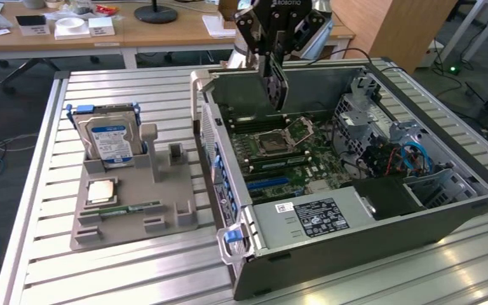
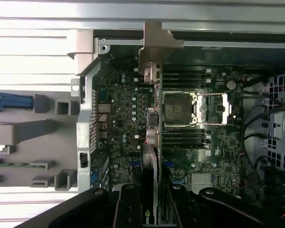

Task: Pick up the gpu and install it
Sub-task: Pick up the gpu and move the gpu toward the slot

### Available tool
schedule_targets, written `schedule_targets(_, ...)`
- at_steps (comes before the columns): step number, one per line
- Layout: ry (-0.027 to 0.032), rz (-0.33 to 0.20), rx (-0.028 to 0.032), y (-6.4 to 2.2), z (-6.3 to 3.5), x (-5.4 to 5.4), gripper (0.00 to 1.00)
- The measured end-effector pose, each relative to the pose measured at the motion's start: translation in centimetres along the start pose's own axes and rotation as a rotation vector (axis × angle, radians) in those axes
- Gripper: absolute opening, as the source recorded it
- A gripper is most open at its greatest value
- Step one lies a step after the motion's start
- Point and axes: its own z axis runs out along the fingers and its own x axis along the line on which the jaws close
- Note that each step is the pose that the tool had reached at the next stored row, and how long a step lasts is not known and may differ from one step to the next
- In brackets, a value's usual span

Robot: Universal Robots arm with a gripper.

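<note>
The gpu [image 1: 276,86] hangs on edge, a thin dark card, from my gripper [image 1: 273,58], which is shut on its upper edge. It is held in the air above the open computer case [image 1: 447,210], over the far part of the motherboard [image 1: 286,149] near the CPU socket [image 1: 282,135]. In the wrist view the gpu [image 2: 153,123] appears edge-on with its silvery bracket [image 2: 157,45] at the far end, over the board beside the CPU socket [image 2: 179,108]. My gripper [image 2: 152,202] has one finger [image 2: 128,209] on each side of the card.
A grey parts holder [image 1: 172,213] lies on the slatted table at the exterior view's left of the case. It carries an upright hard drive [image 1: 109,141], a CPU chip [image 1: 102,190] and a green memory stick [image 1: 131,208]. Cables and drive bays [image 1: 396,149] fill the case's other end.
</note>
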Motion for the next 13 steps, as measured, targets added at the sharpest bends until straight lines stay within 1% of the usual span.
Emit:
schedule_targets(7, 0.0, -0.002, -0.0003, 0.35, 0.07, -1.8, 0.26)
schedule_targets(13, 0.0002, -0.005, -0.0003, 0.7, 0.1, -3.1, 0.26)
